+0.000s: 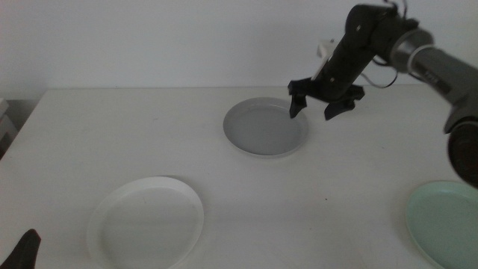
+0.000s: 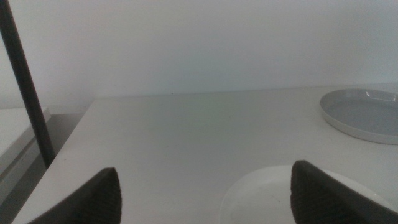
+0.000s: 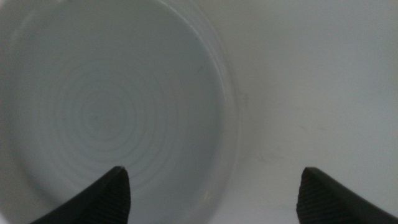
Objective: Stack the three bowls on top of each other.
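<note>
Three bowls lie apart on the white table. The grey bowl (image 1: 265, 126) sits at the back centre; it also shows as the grey bowl (image 2: 364, 114) and grey bowl (image 3: 106, 106). My right gripper (image 1: 320, 109) hovers open above its right rim, one jaw over the bowl and one over the table; in the right wrist view the right gripper (image 3: 214, 186) holds nothing. The white bowl (image 1: 146, 223) lies front left, white bowl (image 2: 267, 193). The mint green bowl (image 1: 447, 221) is at the front right edge. My left gripper (image 2: 205, 186) waits open near the front left corner (image 1: 22, 250).
The table's left edge (image 1: 22, 127) drops off beside a dark upright pole (image 2: 25, 87) and a lower white surface. A white wall stands behind the table. A small white fitting (image 1: 326, 49) sits on the right arm by its gripper.
</note>
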You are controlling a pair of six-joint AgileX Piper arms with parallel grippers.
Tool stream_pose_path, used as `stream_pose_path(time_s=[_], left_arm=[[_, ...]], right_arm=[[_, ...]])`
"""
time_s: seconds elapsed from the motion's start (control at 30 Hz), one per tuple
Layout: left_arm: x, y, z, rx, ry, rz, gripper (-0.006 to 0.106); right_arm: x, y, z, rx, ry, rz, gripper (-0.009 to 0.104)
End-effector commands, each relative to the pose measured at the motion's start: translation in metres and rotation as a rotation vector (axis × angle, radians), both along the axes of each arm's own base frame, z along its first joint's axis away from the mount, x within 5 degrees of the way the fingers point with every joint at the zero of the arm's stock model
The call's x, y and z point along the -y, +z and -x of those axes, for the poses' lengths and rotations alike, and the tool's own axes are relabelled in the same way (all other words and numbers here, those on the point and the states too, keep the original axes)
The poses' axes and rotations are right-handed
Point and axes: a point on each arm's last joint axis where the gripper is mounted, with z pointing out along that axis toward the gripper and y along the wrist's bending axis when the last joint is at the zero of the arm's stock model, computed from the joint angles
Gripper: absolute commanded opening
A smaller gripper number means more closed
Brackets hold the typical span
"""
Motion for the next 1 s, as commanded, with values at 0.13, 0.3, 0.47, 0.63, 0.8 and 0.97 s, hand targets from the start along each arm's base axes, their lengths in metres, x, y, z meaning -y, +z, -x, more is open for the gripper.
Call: stream_pose_path(time_s=[0.13, 0.3, 0.47, 0.63, 0.8, 0.97], left_arm=[[0.0, 0.01, 0.001, 0.095, 0.004, 0.022, 0.105], [0.0, 0.01, 0.001, 0.095, 0.004, 0.022, 0.105], [0.0, 0.01, 0.001, 0.095, 0.004, 0.022, 0.105], [0.0, 0.01, 0.001, 0.095, 0.004, 0.022, 0.105], [0.0, 0.01, 0.001, 0.095, 0.004, 0.022, 0.105], [0.0, 0.01, 0.001, 0.095, 0.004, 0.022, 0.105]], right_arm=[[-0.012, 0.011, -0.007, 0.077, -0.005, -0.078, 0.051], [-0.011, 0.002, -0.01, 0.078, -0.008, -0.063, 0.015], [-0.009, 0.005, -0.011, 0.1, -0.015, -0.046, -0.001], [-0.02, 0.029, 0.008, 0.148, 0.013, -0.038, -0.001], [-0.017, 0.065, 0.056, 0.244, 0.004, -0.068, -0.001], [-0.007, 0.084, 0.13, 0.286, 0.025, -0.066, -0.001]])
